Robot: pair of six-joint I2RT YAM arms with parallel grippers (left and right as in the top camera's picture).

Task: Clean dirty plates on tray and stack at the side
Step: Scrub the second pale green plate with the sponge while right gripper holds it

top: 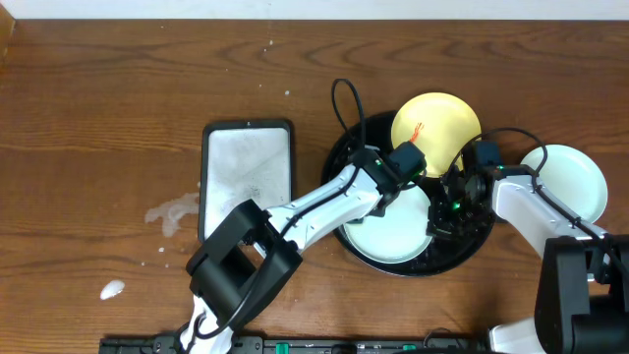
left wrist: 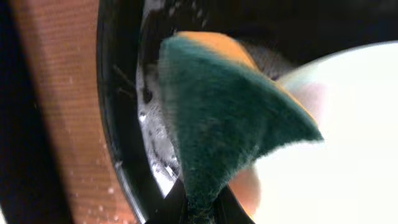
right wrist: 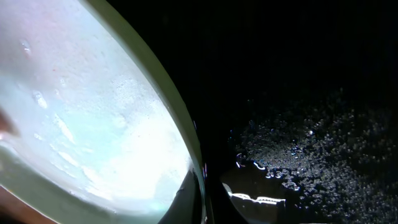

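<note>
Left gripper (left wrist: 200, 208): pinching the sponge (left wrist: 230, 118) by one end, green face out, over the left edge of a mint plate (left wrist: 348, 143), just inside the tray (left wrist: 115, 124) rim.
Right gripper (right wrist: 208, 202): appears clamped on that plate's right rim, though the contact sits at the bottom edge of its view.
Plates: this mint plate lies in the near half of the tray. The yellow plate (top: 435, 126) is at the far rim, a red smear showing. A second mint plate (top: 568, 182) sits on the table to the right.
Risk, slip: plate and tray look wet, so scrubbing pressure could slide the rim out of the pinch.
Risk, collision: both grippers crowd one plate, so a wide rightward stroke may strike the right fingers.
Risk, nudge: the left wrist is close to the yellow plate and could push it off the rim.
</note>
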